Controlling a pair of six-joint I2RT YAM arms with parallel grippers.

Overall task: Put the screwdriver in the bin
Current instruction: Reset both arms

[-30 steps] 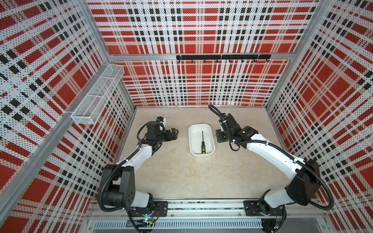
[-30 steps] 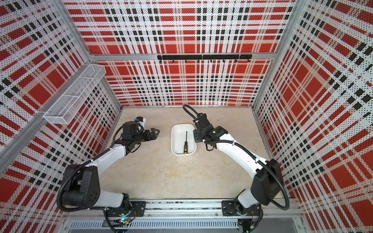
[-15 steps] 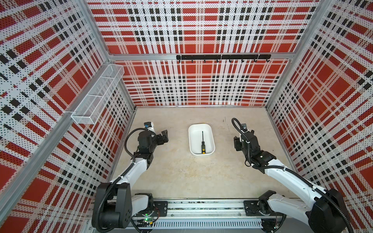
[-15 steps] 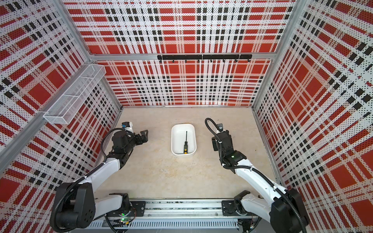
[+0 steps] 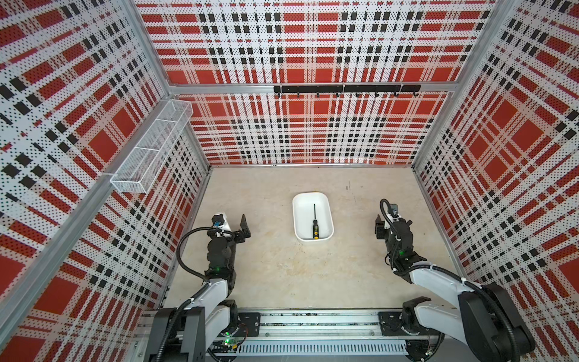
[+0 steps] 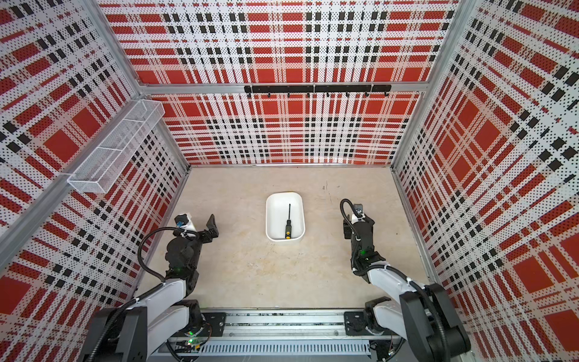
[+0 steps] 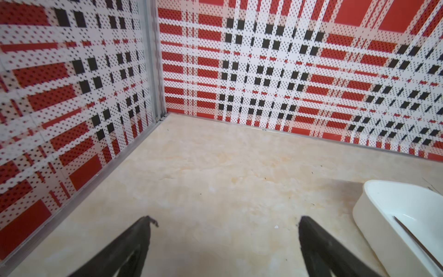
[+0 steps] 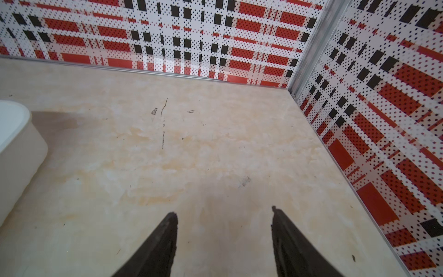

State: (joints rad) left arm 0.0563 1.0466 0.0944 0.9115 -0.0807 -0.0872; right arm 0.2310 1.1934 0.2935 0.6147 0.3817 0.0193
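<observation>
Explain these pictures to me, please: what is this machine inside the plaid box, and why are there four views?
It is a robot with two arms, the left arm and the right arm, mounted at the near edge of a beige table. Two pictures look down from one overhead camera pair; two come from cameras on the wrists, looking past each arm's black jaws. Both pairs of jaws stand open and hold nothing. On the table sits a white bin with a screwdriver lying inside. A wire basket hangs on the side wall.
</observation>
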